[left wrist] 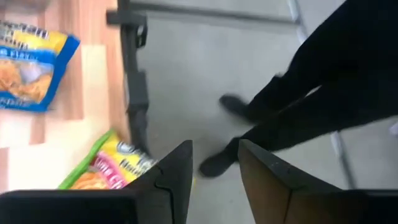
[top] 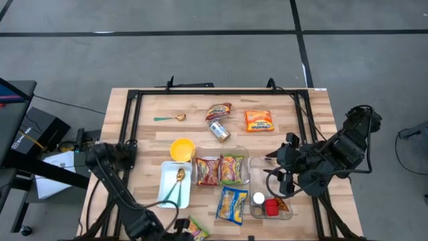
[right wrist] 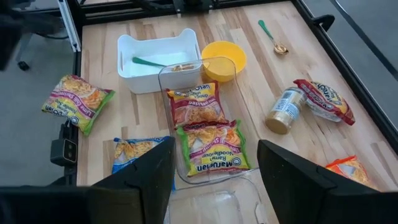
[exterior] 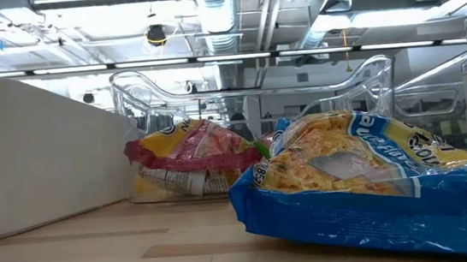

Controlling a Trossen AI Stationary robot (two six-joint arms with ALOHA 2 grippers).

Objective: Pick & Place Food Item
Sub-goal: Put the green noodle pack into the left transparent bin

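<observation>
A green-and-yellow noodle packet (top: 196, 229) lies flat at the table's near edge. My left gripper (left wrist: 214, 180) is just left of it, open, with only floor between its fingers; the packet (left wrist: 106, 168) shows beside one finger, and I cannot tell whether they touch. A clear bin (top: 221, 155) at mid-table holds a red packet (top: 206, 171) and a green packet (top: 232, 169). A blue packet (top: 232, 204) lies on the wood in front of the bin. My right gripper (right wrist: 214, 186) hangs open above the table's right side, clear of everything.
A white tray (top: 166, 175) with a spoon and a yellow bowl (top: 182, 148) stand left of the bin. Farther back lie a can (top: 219, 130), a red-brown packet (top: 218, 111), an orange packet (top: 258, 120) and a green spoon (top: 170, 118). A person's legs (left wrist: 323, 93) stand beyond the near edge.
</observation>
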